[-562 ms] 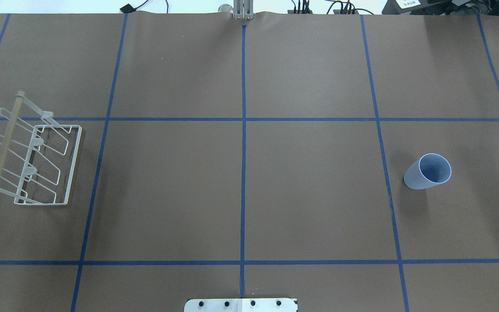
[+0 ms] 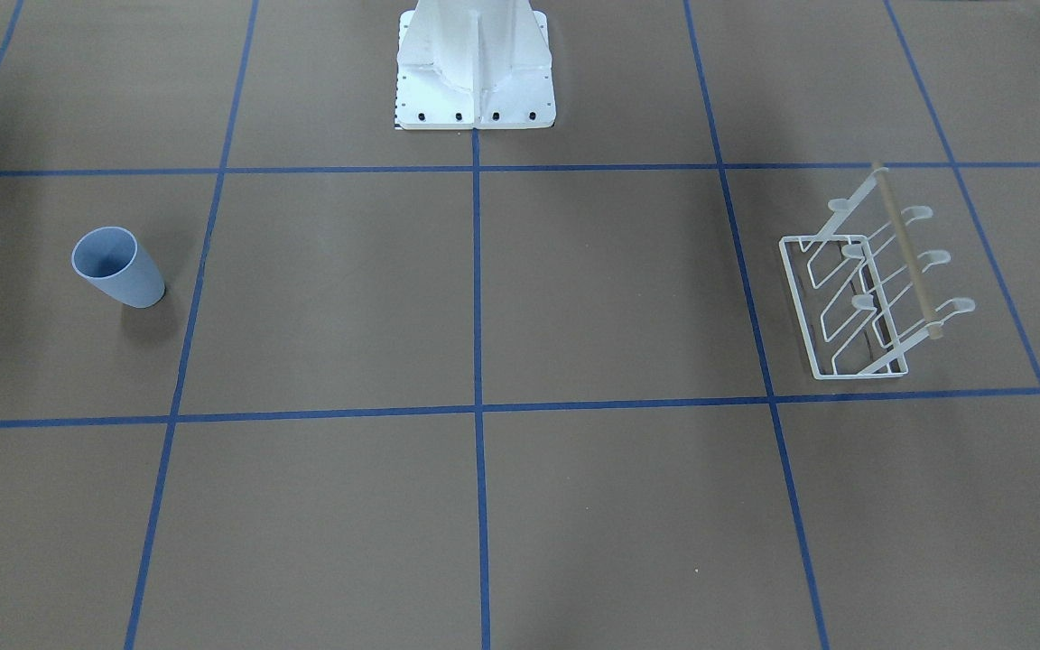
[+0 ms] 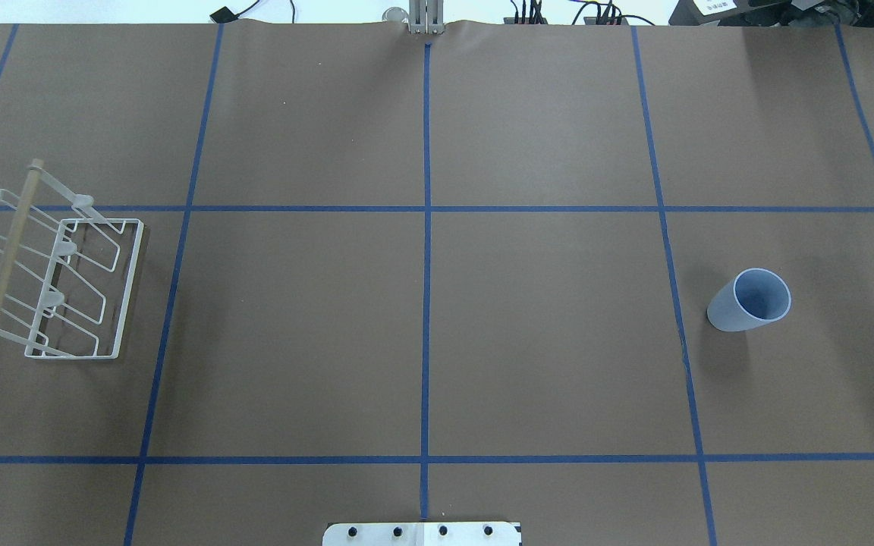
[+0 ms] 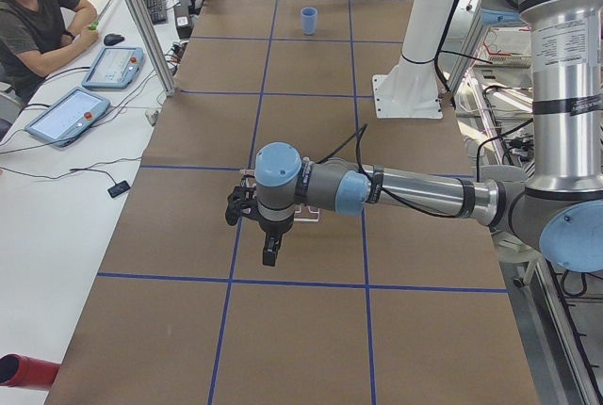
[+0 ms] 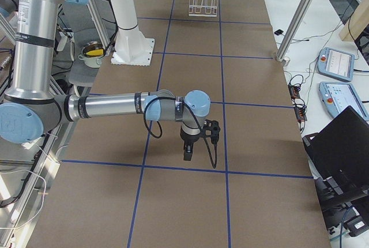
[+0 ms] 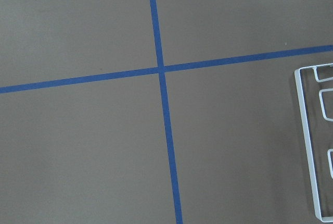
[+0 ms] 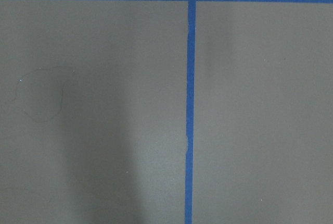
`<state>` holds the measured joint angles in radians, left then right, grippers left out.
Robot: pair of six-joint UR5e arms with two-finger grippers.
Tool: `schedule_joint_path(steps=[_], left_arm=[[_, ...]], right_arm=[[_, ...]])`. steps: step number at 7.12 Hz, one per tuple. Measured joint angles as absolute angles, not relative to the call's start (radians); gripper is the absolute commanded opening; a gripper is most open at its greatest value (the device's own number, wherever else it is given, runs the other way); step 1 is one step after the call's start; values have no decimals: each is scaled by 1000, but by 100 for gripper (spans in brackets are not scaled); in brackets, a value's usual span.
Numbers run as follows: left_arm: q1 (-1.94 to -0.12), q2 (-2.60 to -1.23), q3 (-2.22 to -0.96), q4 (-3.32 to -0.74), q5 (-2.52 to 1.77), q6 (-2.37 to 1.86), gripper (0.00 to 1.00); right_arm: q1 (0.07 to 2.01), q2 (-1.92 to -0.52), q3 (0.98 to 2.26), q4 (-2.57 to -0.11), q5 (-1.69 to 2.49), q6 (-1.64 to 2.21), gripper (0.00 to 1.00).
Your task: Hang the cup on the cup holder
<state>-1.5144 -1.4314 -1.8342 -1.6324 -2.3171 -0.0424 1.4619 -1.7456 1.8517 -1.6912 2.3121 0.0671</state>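
Overhead and front views show no arms. They show only the cup (image 3: 748, 301), standing rim up on the brown surface (image 3: 543, 341) on the robot's right side, and the cup holder (image 3: 65, 280) on the left side, well apart from it.

Arms appear only in the side views. The left gripper (image 4: 270, 252) hangs over the surface near the holder. The right gripper (image 5: 188, 151) hangs near a blue tape line (image 5: 173, 167), on the cup's side of the surface. From those angles I can't tell how far either gripper is open, but both hold nothing.

Left wrist view catches the holder's base frame at its right edge. Right wrist view shows just a tape cross.

Against the overhead from 0.6 s ago, cup and holder sit in the same spots.

The white label (image 3: 718, 6) past the far edge is too small for me to read.
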Motion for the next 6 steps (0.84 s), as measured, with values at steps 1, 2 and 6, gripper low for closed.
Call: schedule_joint_path(steps=[1,2,6], left_arm=[[-1514,-1431,-1835,-1640,-2318,-42,98],[-1514,-1431,-1834,-1657,-2323,-43,98],[-1513,-1436,-1785,-1750,-2352,-45,98]], right_arm=[[1462,-1745,1851,-1680,2312,69,100],[1462,-1746,1848,-1659,2313,72,100],[1459,-1745,1848,-1630,2378,72,100]])
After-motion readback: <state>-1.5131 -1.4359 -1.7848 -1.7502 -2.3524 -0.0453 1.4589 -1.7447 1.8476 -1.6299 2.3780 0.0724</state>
